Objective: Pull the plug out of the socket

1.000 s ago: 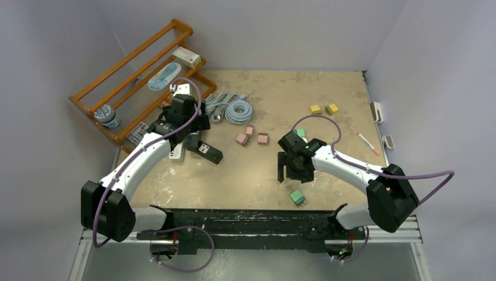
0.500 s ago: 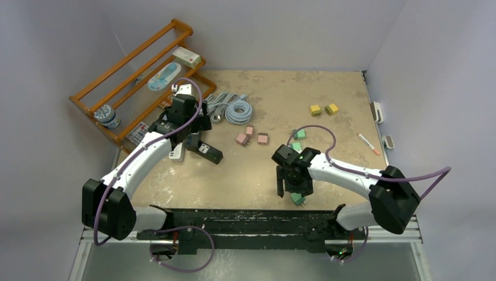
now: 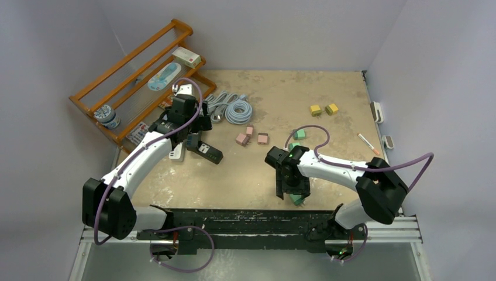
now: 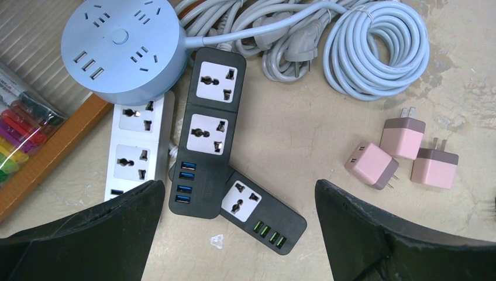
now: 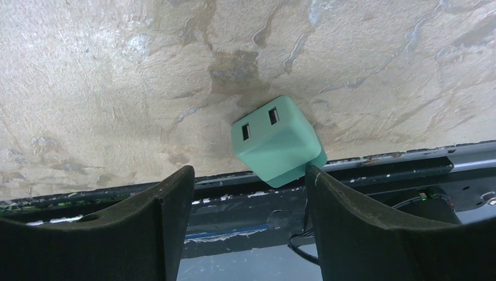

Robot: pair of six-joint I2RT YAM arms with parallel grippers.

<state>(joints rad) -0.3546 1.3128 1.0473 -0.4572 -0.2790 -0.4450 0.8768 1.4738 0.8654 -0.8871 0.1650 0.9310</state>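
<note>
My left gripper (image 4: 238, 187) is open and hovers over a pile of power strips: a black strip with blue USB ports (image 4: 207, 134), a black strip with green USB ports (image 4: 257, 211), a white strip (image 4: 137, 146) and a round blue socket hub (image 4: 123, 47). No plug shows in any of their sockets. My right gripper (image 5: 248, 172) is partly open at the table's front edge. A loose green plug (image 5: 278, 140) lies just ahead of it, by the right finger (image 5: 374, 222). In the top view the right gripper (image 3: 292, 190) is over this green plug (image 3: 299, 199).
Three pink plugs (image 4: 403, 152) and coiled grey cables (image 4: 374, 47) lie right of the strips. A wooden rack (image 3: 134, 76) stands at the back left. More green plugs (image 3: 299, 134), yellow plugs (image 3: 323, 109) and a pen (image 3: 368, 143) lie at the right. The black rail (image 5: 351, 175) runs along the front edge.
My right gripper has moved toward the near table edge and now sits over the green plug there. The left arm has not moved.
</note>
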